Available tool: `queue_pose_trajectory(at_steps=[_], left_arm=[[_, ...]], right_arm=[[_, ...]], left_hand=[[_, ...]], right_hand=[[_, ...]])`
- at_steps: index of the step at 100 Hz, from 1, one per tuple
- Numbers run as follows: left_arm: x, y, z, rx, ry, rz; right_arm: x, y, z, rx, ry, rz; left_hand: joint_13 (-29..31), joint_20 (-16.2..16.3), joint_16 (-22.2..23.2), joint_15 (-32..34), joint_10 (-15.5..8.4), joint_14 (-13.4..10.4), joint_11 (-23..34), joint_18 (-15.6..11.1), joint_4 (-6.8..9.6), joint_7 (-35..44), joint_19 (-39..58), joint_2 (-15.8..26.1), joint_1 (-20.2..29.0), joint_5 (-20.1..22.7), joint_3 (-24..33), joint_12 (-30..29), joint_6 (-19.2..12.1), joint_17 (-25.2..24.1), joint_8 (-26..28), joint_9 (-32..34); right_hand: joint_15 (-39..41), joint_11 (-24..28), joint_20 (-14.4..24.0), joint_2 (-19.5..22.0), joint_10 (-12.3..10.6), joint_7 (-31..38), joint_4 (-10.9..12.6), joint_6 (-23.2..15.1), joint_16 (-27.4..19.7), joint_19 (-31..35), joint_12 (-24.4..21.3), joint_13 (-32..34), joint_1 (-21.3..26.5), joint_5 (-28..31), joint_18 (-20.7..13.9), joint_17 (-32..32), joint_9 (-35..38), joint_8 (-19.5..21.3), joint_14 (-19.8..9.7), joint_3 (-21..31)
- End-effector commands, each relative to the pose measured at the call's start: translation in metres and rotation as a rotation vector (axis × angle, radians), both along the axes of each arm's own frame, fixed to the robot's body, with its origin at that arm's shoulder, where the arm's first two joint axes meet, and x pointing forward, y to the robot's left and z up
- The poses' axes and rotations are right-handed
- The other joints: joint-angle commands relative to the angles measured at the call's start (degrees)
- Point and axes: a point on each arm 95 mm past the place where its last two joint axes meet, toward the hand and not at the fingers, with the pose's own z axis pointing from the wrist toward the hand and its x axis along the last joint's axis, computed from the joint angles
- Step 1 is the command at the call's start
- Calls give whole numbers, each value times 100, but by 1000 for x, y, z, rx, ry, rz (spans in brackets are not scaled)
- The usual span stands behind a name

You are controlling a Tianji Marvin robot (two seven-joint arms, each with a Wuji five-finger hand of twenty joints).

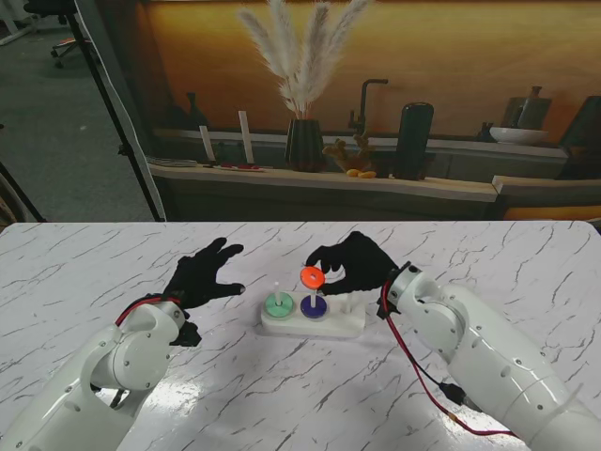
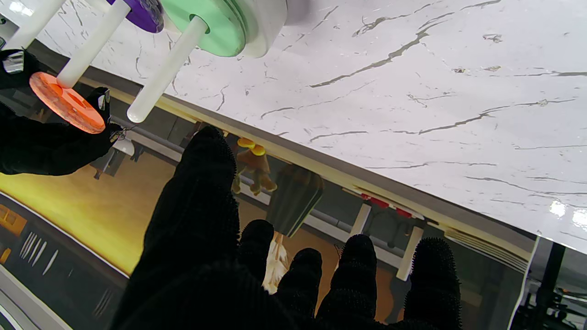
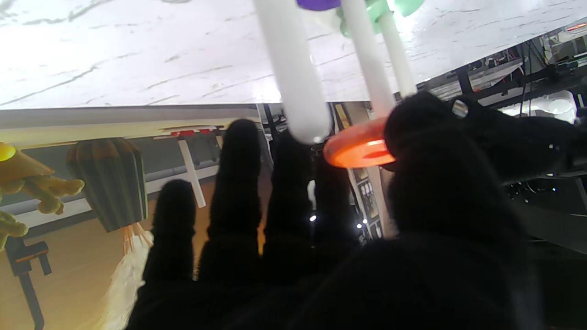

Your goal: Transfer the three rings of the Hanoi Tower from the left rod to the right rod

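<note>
Right hand pinched the orange ring at the middle rod's tip.

The black-gloved right hand (image 1: 355,263) gripped the small flat orange plastic ring (image 1: 312,276) between thumb and fingertip at the top of the middle white rod (image 2: 94,43); whether it was threaded on was hard to tell. The purple ring (image 1: 314,305) lay at that rod's foot, the green ring (image 1: 277,304) on the left rod (both on the white base (image 1: 324,327)). The left hand (image 1: 202,273) hovered nearby, fingers spread, holding nothing.

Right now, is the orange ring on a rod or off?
Cannot tell for sure. The orange ring, pinched by the right hand, sits at the middle rod's tip, above the purple ring.
</note>
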Motion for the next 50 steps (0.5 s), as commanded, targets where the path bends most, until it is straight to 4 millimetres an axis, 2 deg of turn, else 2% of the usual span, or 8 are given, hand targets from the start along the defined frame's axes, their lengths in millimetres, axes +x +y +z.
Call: queue_pose_trajectory(at_steps=[1, 50], left_arm=[[-2, -2, -2, -5, 9, -17], [-3, -1, -2, 1, 9, -15]], right_arm=[[-2, 5, 0, 1, 2, 15], [-4, 8, 0, -30, 18, 40]], left_hand=[[-162, -14, -72, -119, 27, -143, -26, 49, 89, -10, -258, -191, 229, 12, 96, -60, -30, -16, 36, -41], [-160, -12, -77, -118, 25, -139, -26, 58, 96, -4, -248, -224, 218, 23, 169, -59, -29, -6, 39, -35]], right_hand=[[107, 110, -41, 393, -177, 498, -5, -419, 74, 118, 53, 112, 272, 400, 1641, -27, 124, 1, -199, 334], [84, 76, -49, 399, -173, 508, -20, -425, 71, 102, 67, 91, 324, 393, 1636, -39, 122, -34, -198, 308]])
